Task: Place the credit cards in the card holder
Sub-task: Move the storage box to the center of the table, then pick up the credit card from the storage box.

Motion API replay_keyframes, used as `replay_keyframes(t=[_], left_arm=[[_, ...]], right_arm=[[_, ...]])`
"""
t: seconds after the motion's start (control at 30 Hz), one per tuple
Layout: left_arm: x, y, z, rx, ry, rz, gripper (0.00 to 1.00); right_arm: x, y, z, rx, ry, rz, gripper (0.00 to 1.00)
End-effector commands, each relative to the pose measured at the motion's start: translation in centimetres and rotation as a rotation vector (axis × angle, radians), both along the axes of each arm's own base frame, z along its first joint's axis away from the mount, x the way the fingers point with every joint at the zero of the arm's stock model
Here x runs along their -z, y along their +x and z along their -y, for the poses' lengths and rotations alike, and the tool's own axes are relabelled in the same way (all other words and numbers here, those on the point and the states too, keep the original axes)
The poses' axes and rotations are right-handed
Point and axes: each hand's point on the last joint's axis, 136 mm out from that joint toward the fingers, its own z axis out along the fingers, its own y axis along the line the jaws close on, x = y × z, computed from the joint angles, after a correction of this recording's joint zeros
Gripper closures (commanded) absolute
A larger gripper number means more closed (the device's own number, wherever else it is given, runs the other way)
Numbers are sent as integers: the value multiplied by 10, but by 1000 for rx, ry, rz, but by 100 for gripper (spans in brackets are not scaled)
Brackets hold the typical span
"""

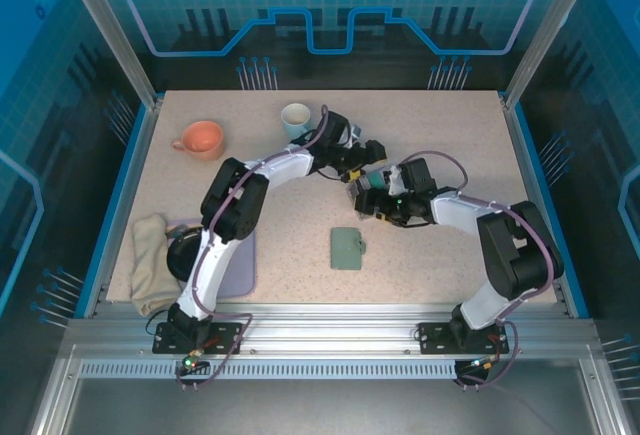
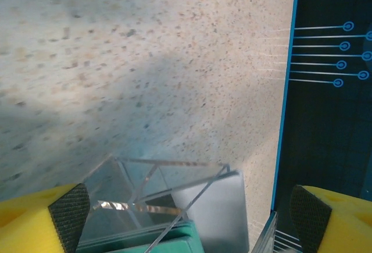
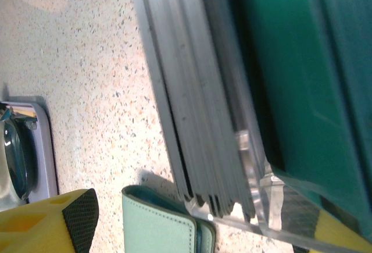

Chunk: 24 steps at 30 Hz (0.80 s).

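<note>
The left gripper [image 2: 189, 215] and right gripper [image 3: 212, 225] stand open – the box [image 2: 203, 206] of cards [image 3: 192, 107] is between their jaws; a crooked squeeze could tip it and spill them.

Two mugs [image 1: 200, 139], one card holder [image 1: 347, 248], one clear box [image 2: 174, 198], one cloth [image 1: 150, 253], one tray [image 1: 240, 271].

Robot lab cell: aluminium frame [image 1: 330, 327] and blue circuit-print walls [image 1: 330, 5] enclose a speckled table [image 1: 450, 135].
</note>
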Motion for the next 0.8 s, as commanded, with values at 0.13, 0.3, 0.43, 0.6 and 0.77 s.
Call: replay_keyframes(t=[0.13,0.3,0.43,0.6,0.77], left_arm=[[-21,-10,1,55,90,-5,5],[-48,-1,-34,-36,180,69,3],[-72,-14,-71,-134,251,165,1],[-72,-47,-121,-252,340,236,1],[-63,-86,-154,-318,318,280,1]], right_arm=[[-20,-3,25,48,-46,46,13],[-41,-13,50,53,-176,90,14],[-67,-7,59,-15,-283,185,17],[-77,10,54,-130,-436,211,28],[-74,25,39,-242,-616,235,38]])
